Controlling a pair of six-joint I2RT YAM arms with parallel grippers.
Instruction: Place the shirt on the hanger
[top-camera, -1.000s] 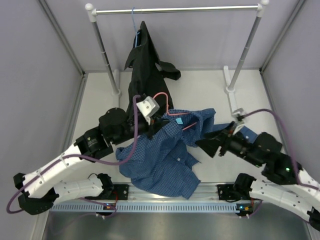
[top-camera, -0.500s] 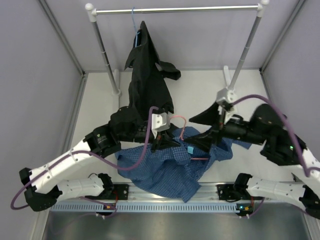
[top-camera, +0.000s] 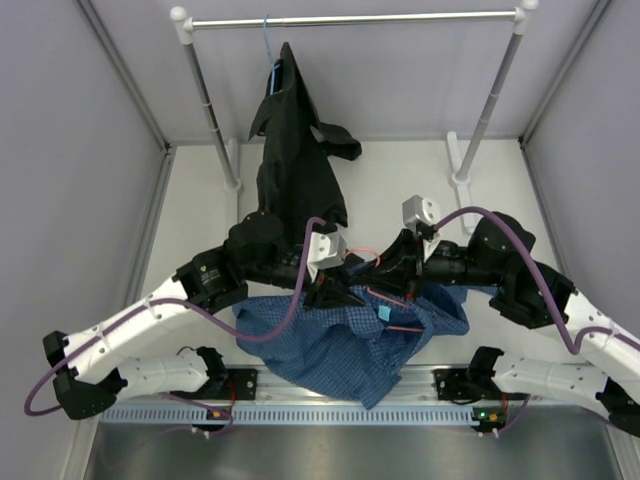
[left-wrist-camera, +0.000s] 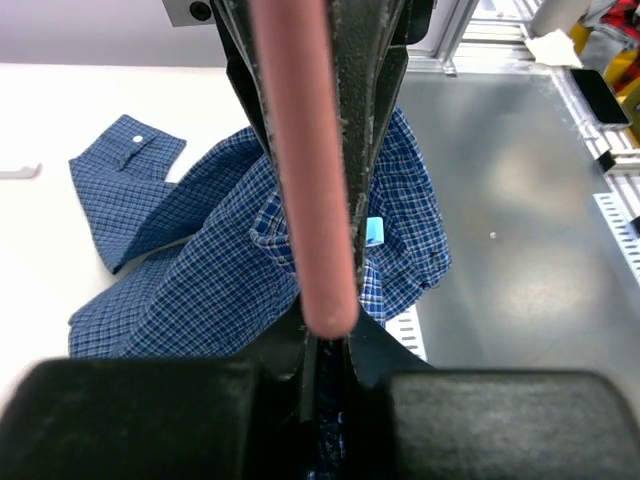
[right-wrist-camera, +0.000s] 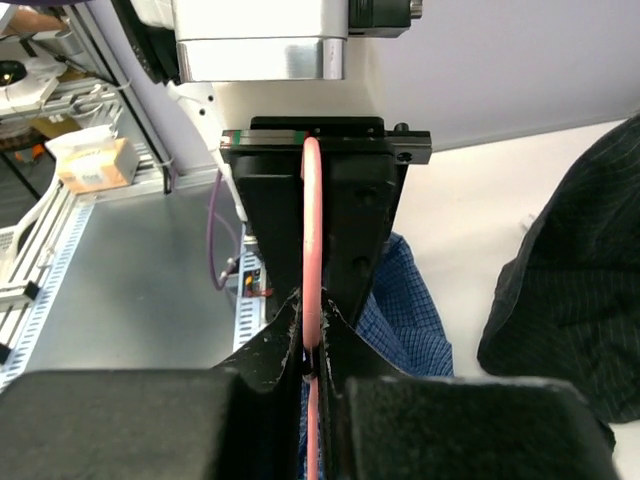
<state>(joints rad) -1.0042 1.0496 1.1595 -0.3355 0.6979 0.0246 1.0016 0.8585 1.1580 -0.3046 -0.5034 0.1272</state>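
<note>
Shifted leftward, right pincer (right-wrist-camera: 312, 345) joins left pincer (left-wrist-camera: 325, 335) clamping the hanger (left-wrist-camera: 305, 180).

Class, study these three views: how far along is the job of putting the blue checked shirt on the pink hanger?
Done: the hanger is picked up, with the left gripper and right gripper both shut on it. In hand: it is partly inside the collar end of the shirt, near the light-blue label. Left: the shirt lies crumpled, and its shoulders are not visibly seated on the hanger.

Soft cloth shirt (top-camera: 330, 350); smooth, matt pink hanger (left-wrist-camera: 305, 200).
</note>
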